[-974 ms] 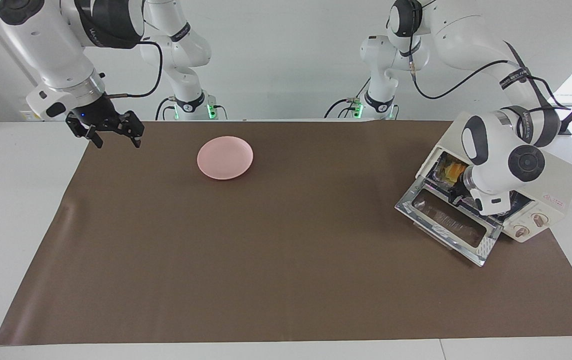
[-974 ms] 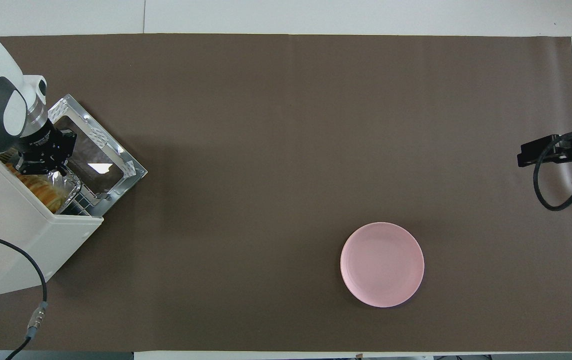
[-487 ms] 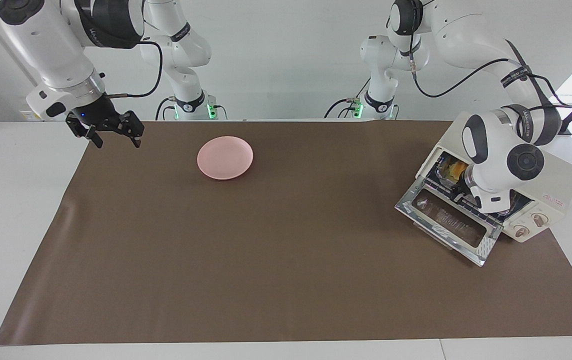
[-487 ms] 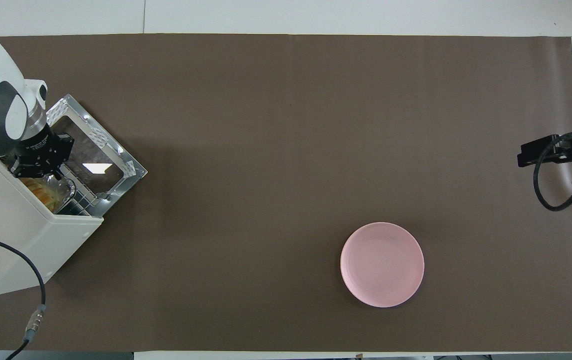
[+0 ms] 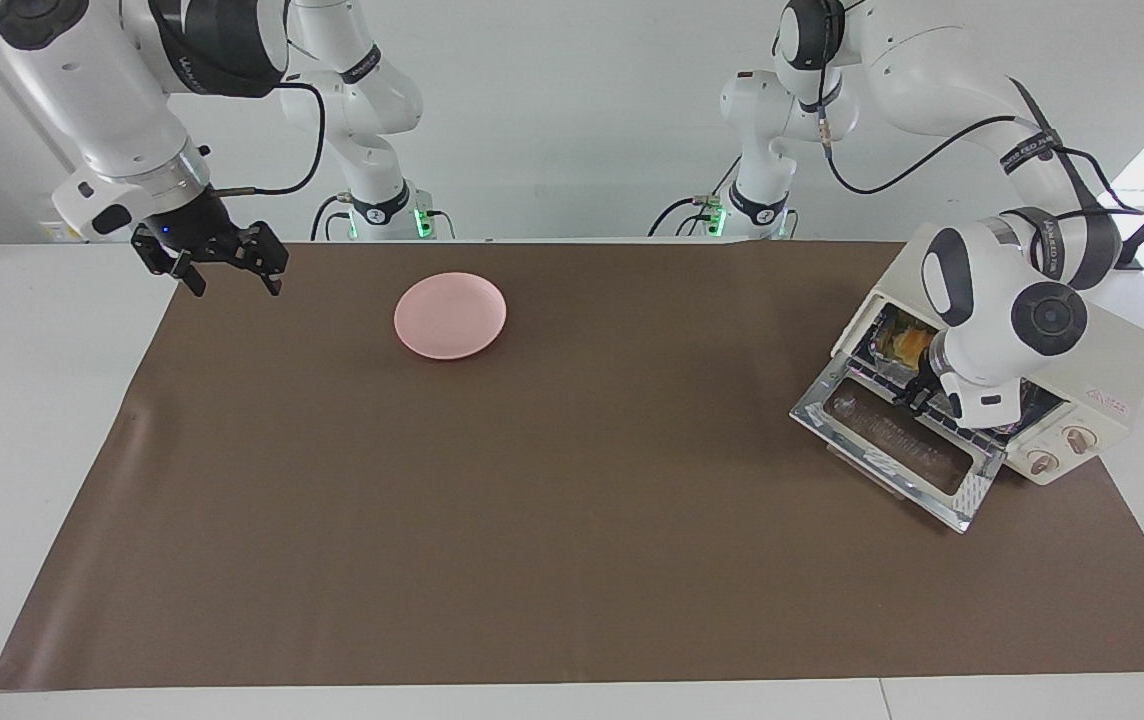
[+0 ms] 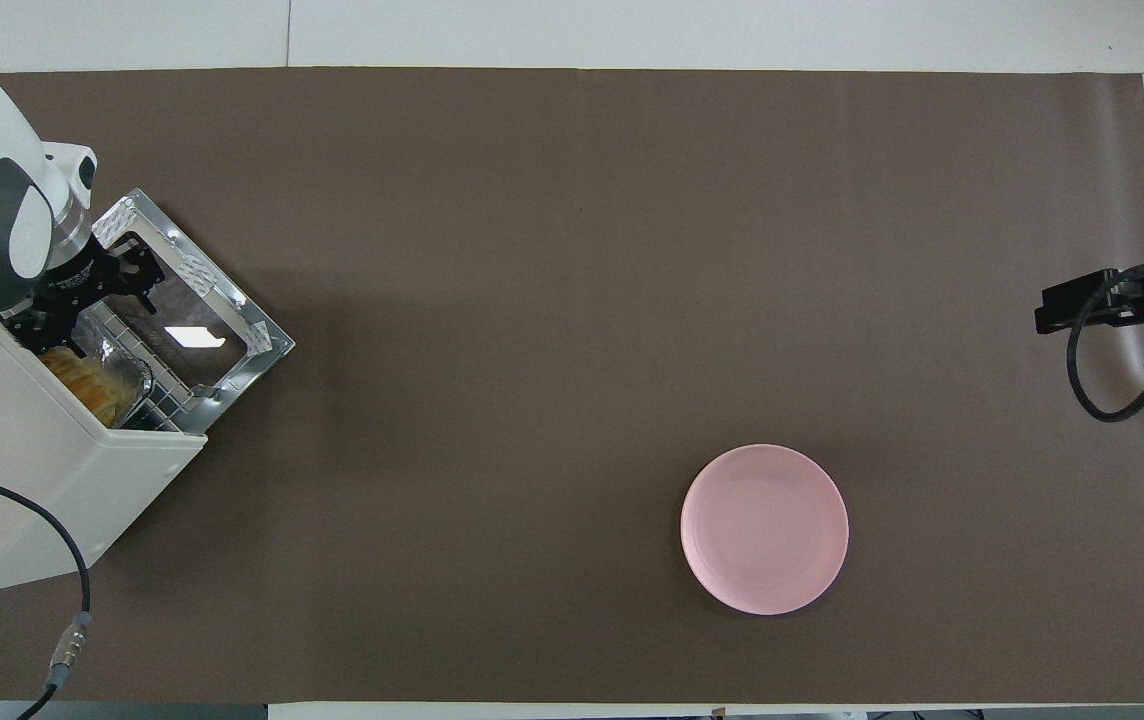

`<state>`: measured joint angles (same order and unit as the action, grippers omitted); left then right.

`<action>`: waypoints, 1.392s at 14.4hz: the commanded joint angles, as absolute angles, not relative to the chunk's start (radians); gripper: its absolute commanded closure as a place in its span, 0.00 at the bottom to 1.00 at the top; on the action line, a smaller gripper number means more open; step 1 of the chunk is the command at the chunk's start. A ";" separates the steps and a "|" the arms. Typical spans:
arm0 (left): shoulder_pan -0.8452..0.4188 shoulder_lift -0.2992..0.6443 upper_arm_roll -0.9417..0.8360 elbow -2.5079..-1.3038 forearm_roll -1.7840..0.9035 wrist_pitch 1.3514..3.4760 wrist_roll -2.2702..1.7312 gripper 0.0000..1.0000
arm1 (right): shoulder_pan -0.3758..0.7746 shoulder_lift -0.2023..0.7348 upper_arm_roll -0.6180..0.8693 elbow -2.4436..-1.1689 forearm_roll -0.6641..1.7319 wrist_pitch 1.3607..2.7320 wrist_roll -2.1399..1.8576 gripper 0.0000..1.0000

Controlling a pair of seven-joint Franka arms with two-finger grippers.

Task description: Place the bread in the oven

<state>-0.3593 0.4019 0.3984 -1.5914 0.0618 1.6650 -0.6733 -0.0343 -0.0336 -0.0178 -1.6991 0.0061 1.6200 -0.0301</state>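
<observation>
Left gripper (image 6: pixel 82 300) at oven (image 5: pixel 1102 370) mouth, over lowered door (image 6: pixel 194 300), fingers apart, holding nothing. Bread (image 6: pixel 82 380) inside on foil tray (image 6: pixel 137 370), on rack. Risk: withdrawing fingers snag tray edge, drag bread out. Right gripper (image 5: pixel 222 262) open, waiting over mat end opposite oven.

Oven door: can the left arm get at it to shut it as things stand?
Probably yes. The left gripper hangs open right over the lowered oven door, nothing lies on the glass, and the bread sits inside the oven.

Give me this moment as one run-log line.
bread: in foil tray inside oven | door: down | left claw: open, at oven mouth | right claw: open, waiting | pink plate: bare
</observation>
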 commanded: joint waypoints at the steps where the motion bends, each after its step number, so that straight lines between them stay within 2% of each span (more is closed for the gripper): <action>1: -0.368 0.382 0.405 -1.542 0.084 1.680 -0.554 0.00 | -0.038 -0.044 -0.015 -1.700 -0.005 1.608 -0.049 0.00; 3: -0.370 0.373 0.403 -1.497 0.086 1.684 -0.525 0.00 | -0.038 -0.044 -0.015 -1.700 -0.005 1.606 -0.049 0.00; 9: -0.370 0.122 0.397 -1.532 0.077 1.421 -0.070 0.00 | -0.038 -0.045 -0.015 -1.700 -0.005 1.608 -0.049 0.00; 15: -0.460 -0.018 0.394 -1.578 0.075 1.302 0.025 0.00 | -0.038 -0.046 -0.015 -1.700 -0.005 1.608 -0.049 0.00; 17: -0.395 -0.048 0.330 -1.591 0.074 1.311 0.026 0.00 | -0.038 -0.044 -0.015 -1.700 -0.005 1.608 -0.049 0.00; 19: -0.278 -0.031 0.221 -1.582 0.071 1.368 0.040 0.00 | -0.038 -0.045 -0.015 -1.700 -0.005 1.608 -0.049 0.00; 20: -0.266 -0.028 0.218 -1.575 0.045 1.387 0.038 0.00 | -0.038 -0.044 -0.015 -1.700 -0.005 1.606 -0.049 0.00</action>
